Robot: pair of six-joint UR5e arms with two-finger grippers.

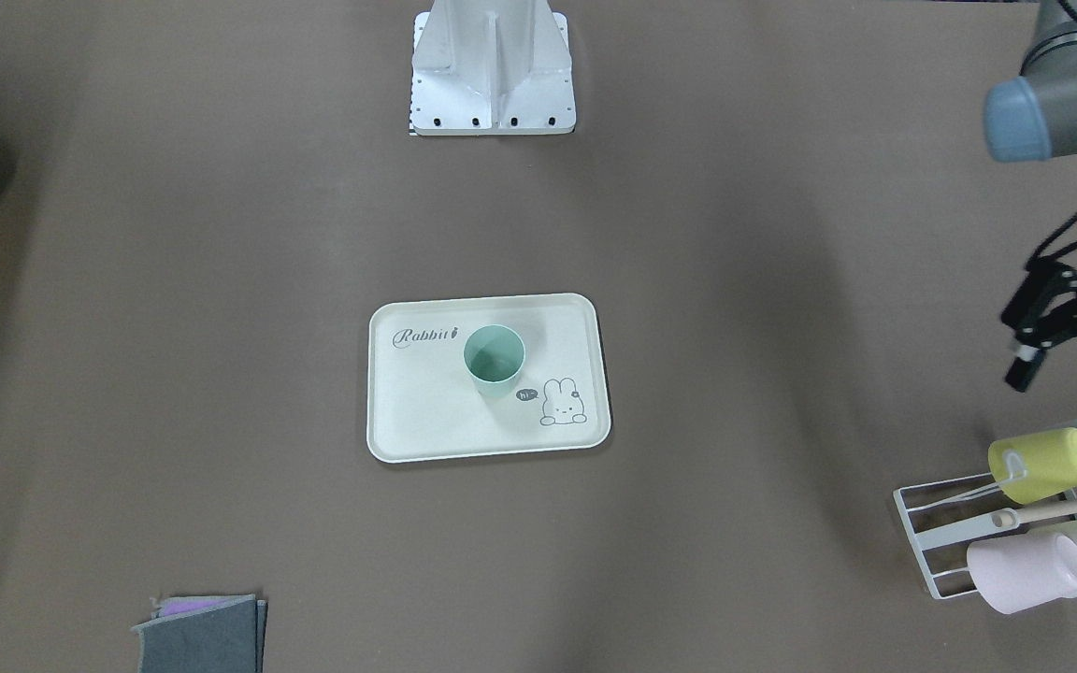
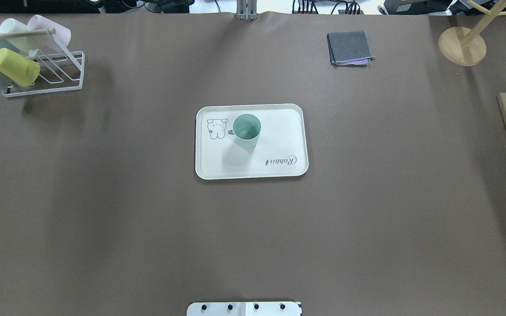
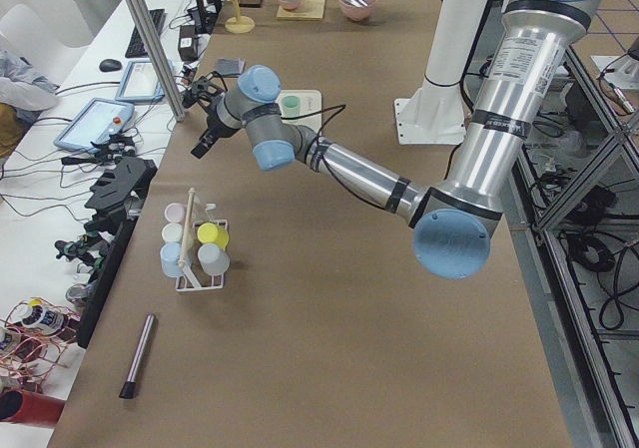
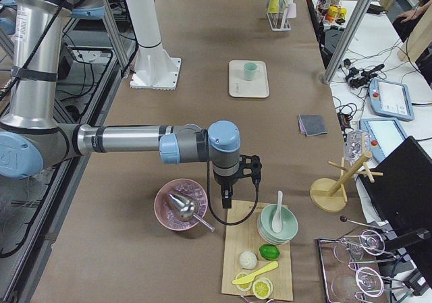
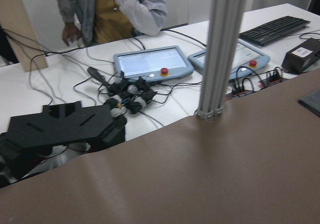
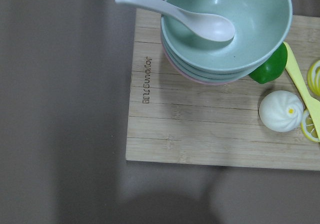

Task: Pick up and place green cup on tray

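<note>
The green cup stands upright on the cream tray with the "Rabbit" lettering, near the bunny drawing. Cup and tray sit mid-table in the overhead view, and the cup also shows in the exterior left view. My left gripper hangs far off at the table's left end, above the cup rack; it is open. My right gripper hangs over a wooden board at the other end; it is open too. Neither is near the cup.
A white wire rack holds a yellow cup and pale cups. A folded grey cloth lies at the far side. The wooden board carries stacked bowls, a spoon and food. A pink bowl sits beside it.
</note>
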